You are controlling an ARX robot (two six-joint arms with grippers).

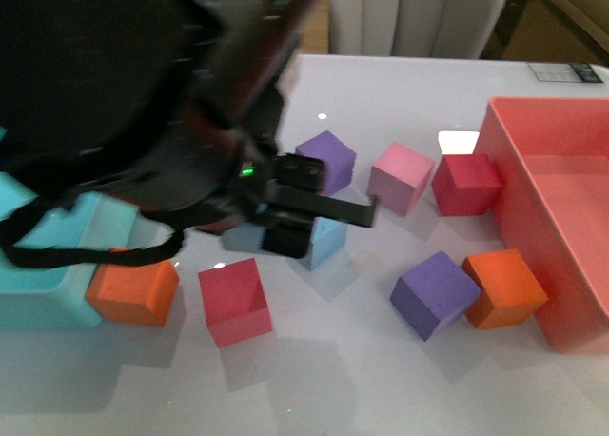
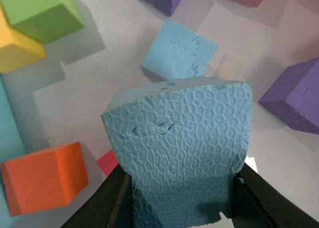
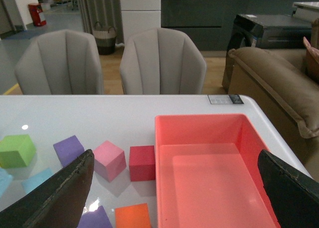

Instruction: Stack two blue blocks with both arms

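- Left wrist view is showing two pale blue foam blocks: the gripped block (image 2: pixel 184 153), its face pitted like cracked skin, is sitting clenched in the left gripper (image 2: pixel 182 210); the loose block (image 2: pixel 179 56), dented, is lying on the glossy white table (image 2: pixel 75 108).
- Both are sitting well apart from the smooth coral tray (image 1: pixel 547 169), the gripped block farther from it.
- Two purple cubes (image 1: pixel 325 157) (image 1: pixel 433 293), two orange cubes (image 1: pixel 133 288) (image 1: pixel 504 286), two red cubes (image 1: pixel 466 184) (image 1: pixel 235 301) and one pink cube (image 1: pixel 400 177) are lying about; one orange and one red are sitting just beside the tray.
- Right gripper (image 3: pixel 174 188) is hanging spread wide, holding nothing, the tray showing between its fingers.
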